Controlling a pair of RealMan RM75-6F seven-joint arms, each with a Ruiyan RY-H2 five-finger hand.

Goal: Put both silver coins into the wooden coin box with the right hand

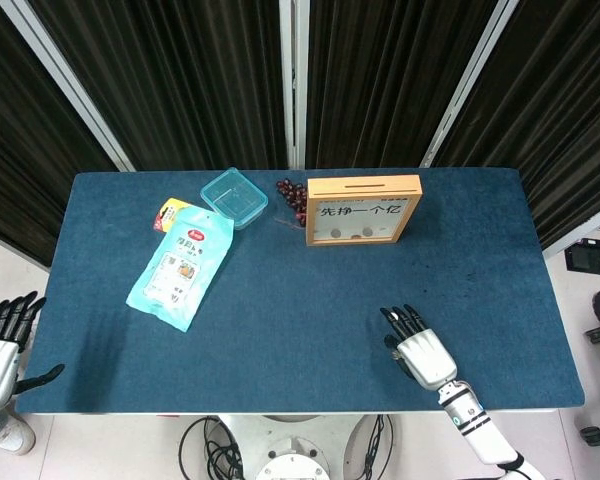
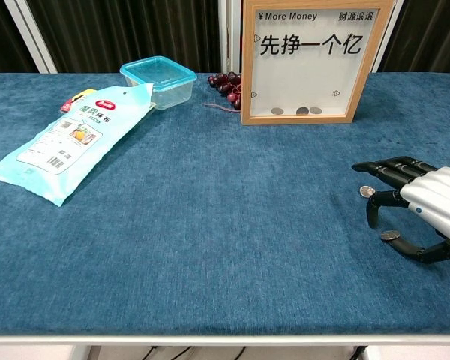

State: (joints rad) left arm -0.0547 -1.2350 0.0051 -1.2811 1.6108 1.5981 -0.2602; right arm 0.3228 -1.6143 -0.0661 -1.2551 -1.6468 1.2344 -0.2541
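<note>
From the head view, the right hand hovers low over the blue cloth-covered counter near its front edge, toward the right corner, fingers stretched forward. The coins are hidden under it here. The wooden-framed coin box with the glass front stands upright at the back edge, slot on top, well apart from the hand. The left hand hangs off the front left corner, fingers spread, holding nothing.

Down to the chest view, and now the coins show: one small silver coin lies flat just under the dark fingers, the second silver coin sits on the thumb's tip, nearer the front edge. The right hand there is open, curled loosely, gripping nothing.

To do this well, I'd say drop the fingers onto one coin only, slide thumb and a finger to its rim and pinch edge-on; the flat coin on soft cloth will likely resist lifting. Carry it upright, ready for the slot.
</note>
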